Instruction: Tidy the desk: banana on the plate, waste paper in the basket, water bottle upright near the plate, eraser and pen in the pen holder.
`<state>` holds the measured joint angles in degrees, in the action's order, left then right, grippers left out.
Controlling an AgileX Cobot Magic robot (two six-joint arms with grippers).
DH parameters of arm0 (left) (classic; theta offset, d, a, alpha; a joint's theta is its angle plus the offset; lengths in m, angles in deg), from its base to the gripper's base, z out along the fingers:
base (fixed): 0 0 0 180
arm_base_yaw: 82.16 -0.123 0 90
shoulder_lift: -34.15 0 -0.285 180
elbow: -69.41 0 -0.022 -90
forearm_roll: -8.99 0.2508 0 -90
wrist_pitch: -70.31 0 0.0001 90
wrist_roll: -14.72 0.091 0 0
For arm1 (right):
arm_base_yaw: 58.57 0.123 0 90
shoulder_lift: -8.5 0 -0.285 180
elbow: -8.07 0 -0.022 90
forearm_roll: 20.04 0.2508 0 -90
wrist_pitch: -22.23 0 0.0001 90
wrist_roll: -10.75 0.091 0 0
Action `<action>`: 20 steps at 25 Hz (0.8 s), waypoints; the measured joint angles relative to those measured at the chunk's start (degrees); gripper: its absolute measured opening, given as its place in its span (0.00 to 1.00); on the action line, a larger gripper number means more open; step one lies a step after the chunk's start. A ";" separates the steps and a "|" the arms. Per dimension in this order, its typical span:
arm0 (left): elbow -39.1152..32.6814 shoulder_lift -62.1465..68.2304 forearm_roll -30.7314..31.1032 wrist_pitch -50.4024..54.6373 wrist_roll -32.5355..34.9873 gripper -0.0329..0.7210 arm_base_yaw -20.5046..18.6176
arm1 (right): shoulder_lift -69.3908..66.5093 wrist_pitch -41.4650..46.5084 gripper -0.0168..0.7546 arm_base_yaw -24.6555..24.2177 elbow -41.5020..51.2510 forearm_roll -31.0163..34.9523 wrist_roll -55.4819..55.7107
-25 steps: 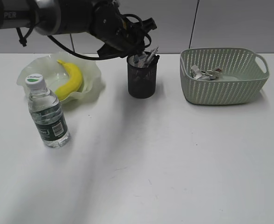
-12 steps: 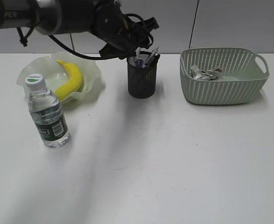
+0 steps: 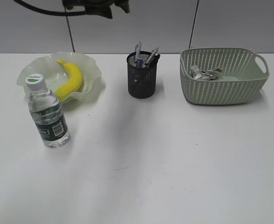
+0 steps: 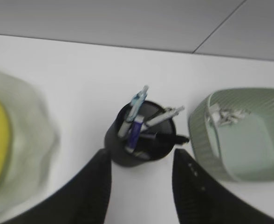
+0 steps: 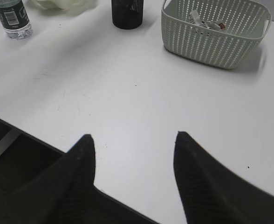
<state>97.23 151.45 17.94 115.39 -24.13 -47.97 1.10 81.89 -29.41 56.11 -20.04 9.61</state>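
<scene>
The banana (image 3: 71, 77) lies on the wavy green plate (image 3: 92, 70). The water bottle (image 3: 47, 114) stands upright in front of the plate. The black mesh pen holder (image 3: 142, 80) holds several pens (image 3: 138, 50); the eraser is not visible. Waste paper (image 3: 206, 73) lies in the sage-green basket (image 3: 225, 88). My left gripper (image 4: 141, 156) is open and empty, high above the pen holder (image 4: 144, 142); only a bit of its arm shows at the top edge of the exterior view. My right gripper (image 5: 133, 139) is open and empty over the desk's near edge.
The white desk (image 3: 165, 158) spreads in front of the objects. A grey wall stands behind. In the right wrist view the basket (image 5: 211, 35), pen holder (image 5: 126, 13) and bottle (image 5: 12, 17) sit far off; the desk's near edge (image 5: 48, 144) drops to dark floor.
My left arm has lifted up and away from the pen holder, almost out of the exterior view. The pens stay in the holder.
</scene>
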 joint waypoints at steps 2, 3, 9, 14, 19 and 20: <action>0.00 -3.02 0.13 6.86 4.65 0.48 0.38 | 0.00 0.00 0.58 0.00 0.00 0.63 0.00; 0.00 -4.57 0.20 10.69 7.19 0.48 0.76 | 0.00 0.00 0.58 0.00 0.00 0.63 0.00; -1.88 -12.95 4.51 23.96 15.70 0.44 5.57 | 0.00 -0.05 0.58 0.00 0.00 0.63 0.00; -10.65 -24.22 4.77 24.36 17.05 0.37 12.11 | 0.00 -0.05 0.58 0.00 0.00 0.63 0.00; -25.57 -39.84 4.71 24.48 17.22 0.37 15.97 | 0.00 -0.05 0.58 0.00 0.00 0.63 0.00; -29.01 -43.69 4.71 24.55 17.22 0.37 16.07 | 0.00 -0.05 0.58 0.00 0.00 0.63 0.00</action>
<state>68.22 107.76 22.66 139.94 -6.91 -31.89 1.10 81.83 -29.41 56.11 -19.40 9.61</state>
